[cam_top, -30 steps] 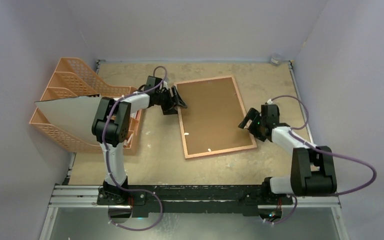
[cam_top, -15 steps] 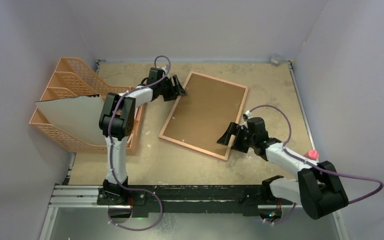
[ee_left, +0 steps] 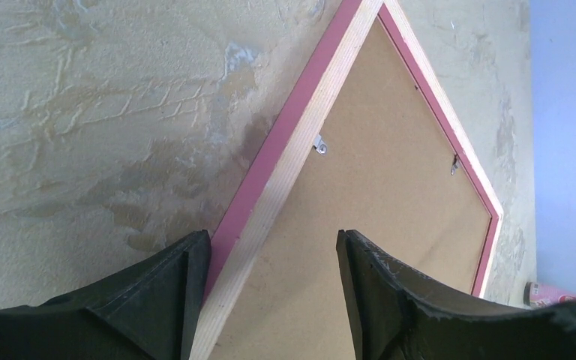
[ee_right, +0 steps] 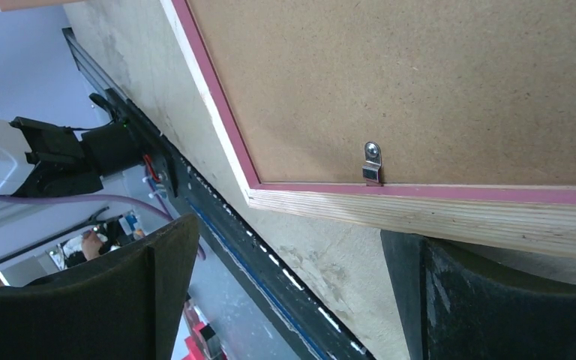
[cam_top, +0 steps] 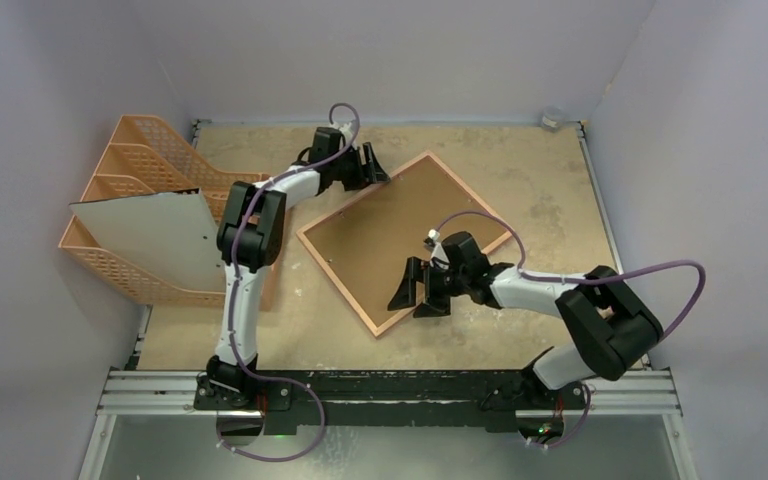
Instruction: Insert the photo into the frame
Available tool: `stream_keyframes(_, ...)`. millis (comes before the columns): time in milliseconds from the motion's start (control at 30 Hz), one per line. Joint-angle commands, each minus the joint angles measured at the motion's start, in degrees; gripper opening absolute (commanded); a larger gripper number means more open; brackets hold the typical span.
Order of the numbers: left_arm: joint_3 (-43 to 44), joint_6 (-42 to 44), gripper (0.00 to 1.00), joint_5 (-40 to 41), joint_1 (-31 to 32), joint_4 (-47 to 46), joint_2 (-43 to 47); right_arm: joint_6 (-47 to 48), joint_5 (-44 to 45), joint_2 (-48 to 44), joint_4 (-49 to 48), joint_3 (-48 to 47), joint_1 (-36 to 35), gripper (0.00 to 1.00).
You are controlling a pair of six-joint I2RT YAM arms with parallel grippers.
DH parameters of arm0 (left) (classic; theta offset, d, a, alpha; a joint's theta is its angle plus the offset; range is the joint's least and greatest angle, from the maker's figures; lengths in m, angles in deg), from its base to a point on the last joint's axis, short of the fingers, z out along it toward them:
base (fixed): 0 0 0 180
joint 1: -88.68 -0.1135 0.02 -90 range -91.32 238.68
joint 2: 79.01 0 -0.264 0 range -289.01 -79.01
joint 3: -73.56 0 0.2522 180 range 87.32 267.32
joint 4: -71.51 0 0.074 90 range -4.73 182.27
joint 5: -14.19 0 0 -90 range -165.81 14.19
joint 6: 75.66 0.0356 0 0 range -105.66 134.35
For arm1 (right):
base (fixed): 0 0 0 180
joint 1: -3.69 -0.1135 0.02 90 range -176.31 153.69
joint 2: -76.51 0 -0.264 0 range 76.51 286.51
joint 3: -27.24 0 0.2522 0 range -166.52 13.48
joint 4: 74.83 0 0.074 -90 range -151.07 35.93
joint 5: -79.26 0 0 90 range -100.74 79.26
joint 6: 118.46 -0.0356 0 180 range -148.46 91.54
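The frame (cam_top: 336, 286) lies face down on the table, turned like a diamond, pink border and pale wood rim (ee_left: 292, 161) up, a brown backing board (cam_top: 400, 235) inside it. My left gripper (cam_top: 380, 170) is at its far left edge, open, its jaws astride the rim (ee_left: 271, 238). My right gripper (cam_top: 415, 302) is at the near right edge, open (ee_right: 289, 229); one finger (ee_right: 457, 292) rests against the wooden side (ee_right: 435, 214) close to a corner. Nothing is held. The photo is not in view.
Orange file trays (cam_top: 135, 160) stand at the left with a greyish-white sheet (cam_top: 145, 235) leaning in them. Small metal clips (ee_right: 373, 163) hold the board. A small object (cam_top: 552, 118) sits at the back right corner. A black rail (cam_top: 390, 385) runs along the near edge.
The frame has turned clockwise on the table. My right gripper swept left and nearer along its edge; my left gripper shifted right and farther at the opposite edge.
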Motion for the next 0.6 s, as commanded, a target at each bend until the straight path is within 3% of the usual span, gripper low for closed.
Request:
stream_keyframes(0,4.1,-0.1,0.65,-8.1,3.1,11.6,-0.9,5.8,9.7,0.4,1.1,-2.7,0.2,0.95)
stream_keyframes(233,12.4,0.7,0.65,-6.2,0.3,16.7,0.6,7.5,9.6,-8.6,14.0,-5.0,0.4,0.96)
stream_keyframes(333,12.5,1.5,0.66,-5.2,-1.3,18.2,2.8,7.4,9.5,-11.2,13.4,-6.8,0.4,0.95)
stream_keyframes(467,10.7,3.0,0.66,-3.6,-2.6,19.6,6.1,10.3,10.8,-7.8,12.8,-11.0,0.4,0.94)
stream_keyframes(567,10.6,5.8,0.67,-0.4,-3.1,23.3,7.9,12.5,16.7,-3.8,15.0,-14.8,0.4,0.92)
